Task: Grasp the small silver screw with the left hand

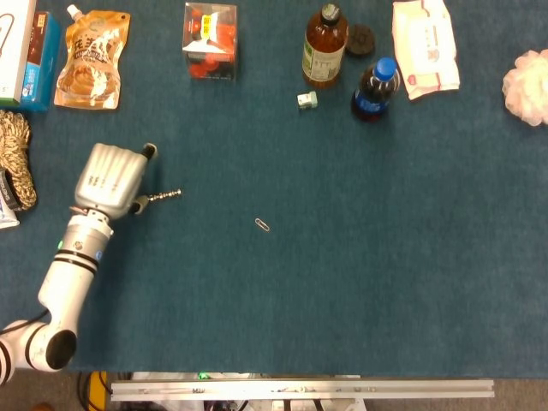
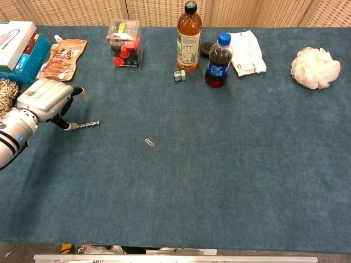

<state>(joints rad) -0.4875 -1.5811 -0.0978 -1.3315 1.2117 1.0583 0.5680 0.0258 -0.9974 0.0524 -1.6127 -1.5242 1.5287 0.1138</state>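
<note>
**Op:** My left hand [image 1: 110,178] sits knuckles-up over the blue table [image 1: 360,282], fingers curled under. One small silver screw [image 1: 163,196] sticks out sideways from beneath the fingers, its head end at the fingertips. It isn't pinched there, and in the chest view the thumb tip only touches the screw [image 2: 86,125] at one end, the shaft pointing away toward table centre.

**Obs:** Lifted or lying flat?

**Op:** Can't tell from either camera. Right hand isn't in any view.

**Obs:** Count outward from the hand.

**Op:** One paperclip [image 1: 262,224], well apart from the hand, toward table centre. One coil of rope [image 1: 17,158] just beside the hand, at the table's edge. Beyond the hand along the far edge: one orange pouch [image 1: 88,58], one clear box [image 1: 210,40] with red pieces inside, two bottles, an amber one [image 1: 324,45] and a dark cola one [image 1: 374,89] with a blue cap, one small green block [image 1: 307,99] near the amber bottle, one white packet [image 1: 423,47], and one pale bath pouf [image 1: 530,86] farthest from the hand.
</note>
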